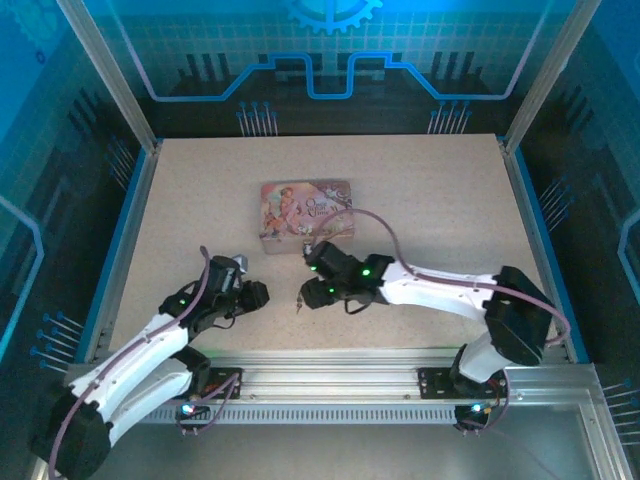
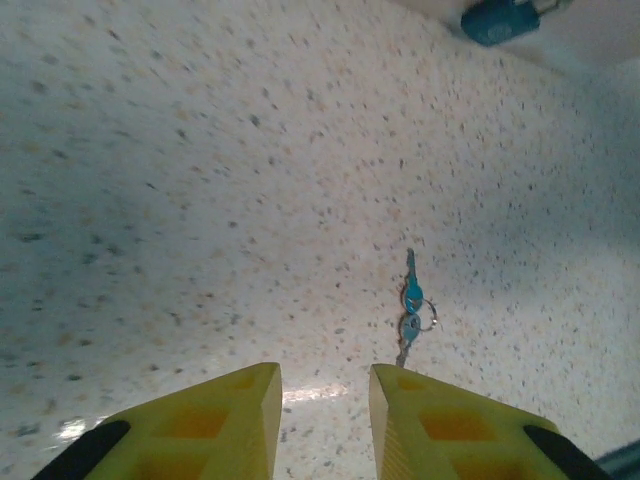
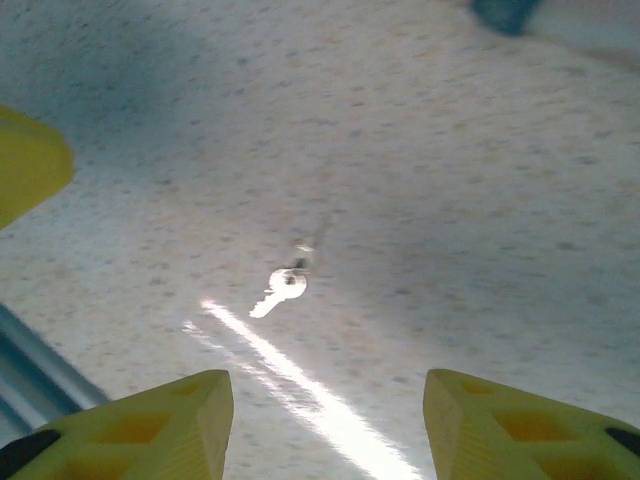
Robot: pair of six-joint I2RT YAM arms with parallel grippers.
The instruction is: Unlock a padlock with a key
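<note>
Left and right jaws stand apart, empty. Key [image 2: 410, 300] lies flat on bench [image 2: 180, 180], probably light, slippery; pinch its bow.

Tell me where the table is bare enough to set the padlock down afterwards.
Bare table lies right of the pink tin toward the right edge, and left of it toward the left edge. Crowded: in front of the tin, where padlock, key, left tool and right tool sit close together.
</note>
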